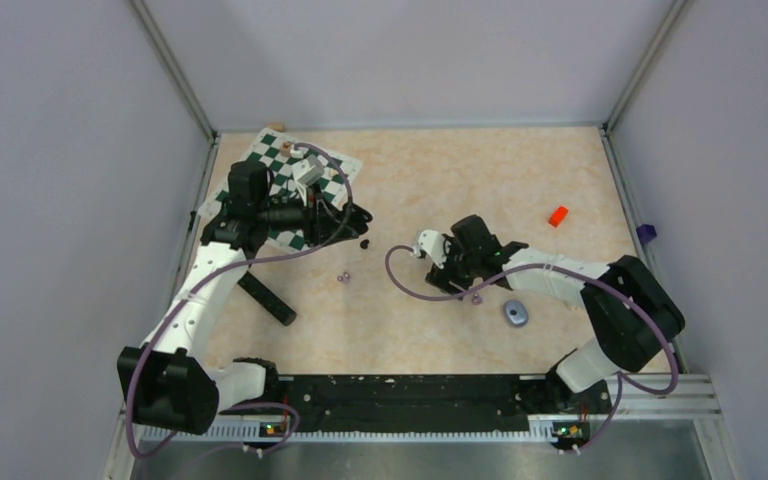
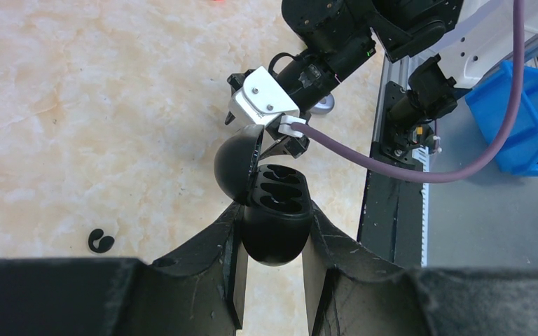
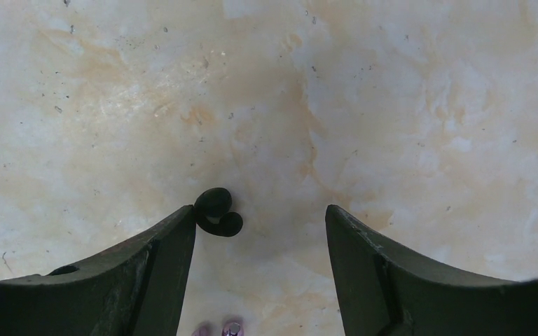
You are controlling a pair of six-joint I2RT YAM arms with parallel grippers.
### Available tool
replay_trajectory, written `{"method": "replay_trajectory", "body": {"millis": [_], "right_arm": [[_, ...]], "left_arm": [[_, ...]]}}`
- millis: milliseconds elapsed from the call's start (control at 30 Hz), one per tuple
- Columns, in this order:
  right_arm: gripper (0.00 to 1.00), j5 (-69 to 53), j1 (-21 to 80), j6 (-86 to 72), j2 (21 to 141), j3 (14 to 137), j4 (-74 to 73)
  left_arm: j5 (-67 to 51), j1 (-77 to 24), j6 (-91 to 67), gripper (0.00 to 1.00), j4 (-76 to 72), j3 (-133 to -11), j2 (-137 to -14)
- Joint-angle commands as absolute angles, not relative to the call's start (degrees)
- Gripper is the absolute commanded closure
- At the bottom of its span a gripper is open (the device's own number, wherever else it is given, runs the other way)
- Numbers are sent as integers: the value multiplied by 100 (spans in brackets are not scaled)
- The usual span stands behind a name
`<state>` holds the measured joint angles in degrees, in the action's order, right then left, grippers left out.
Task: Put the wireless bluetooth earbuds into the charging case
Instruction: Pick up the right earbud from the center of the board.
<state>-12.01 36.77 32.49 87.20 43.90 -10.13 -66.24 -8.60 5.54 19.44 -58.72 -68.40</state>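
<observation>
Glossy black plastic case (image 2: 274, 234); smooth matt marbled table (image 3: 392, 105).

Count: two black buds (image 2: 100, 241), two purple buds (image 1: 342, 277), one black case (image 2: 273, 234), one grey-blue case (image 1: 516, 313), one red block (image 1: 558, 215), one chess mat (image 1: 268, 152), one black bar (image 1: 267, 298), two arms (image 1: 205, 285).

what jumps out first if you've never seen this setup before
The open black charging case, clamped in the left end effector with its lid flipped back and slots looking empty, grabs the eye first. Next, a black earbud lies on the table against one finger of the open right end effector. Overhead, a green-and-white chessboard sits rear left and a red block rear right.
</observation>
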Motion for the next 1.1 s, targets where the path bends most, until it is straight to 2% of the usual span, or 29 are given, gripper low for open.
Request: {"method": "replay_trajectory", "body": {"millis": [0,233,700,1067], "right_arm": [[33,-976,3775,3287,8734,4403,-722],[33,-714,3771,3264,8787,4403,-607],[33,803,3771,2757,8869,4601,241],[34,397,3762,2922,8381,4644,-205]], "left_arm": [[-6802,-818,492,100,1620,-5845,-6778],[-6811,-817,466,100,1583,-5826,-6779],[-6732,-817,375,100,1478,-5792,-6866],[-6679,-809,342,100,1443,-5774,-6864]]}}
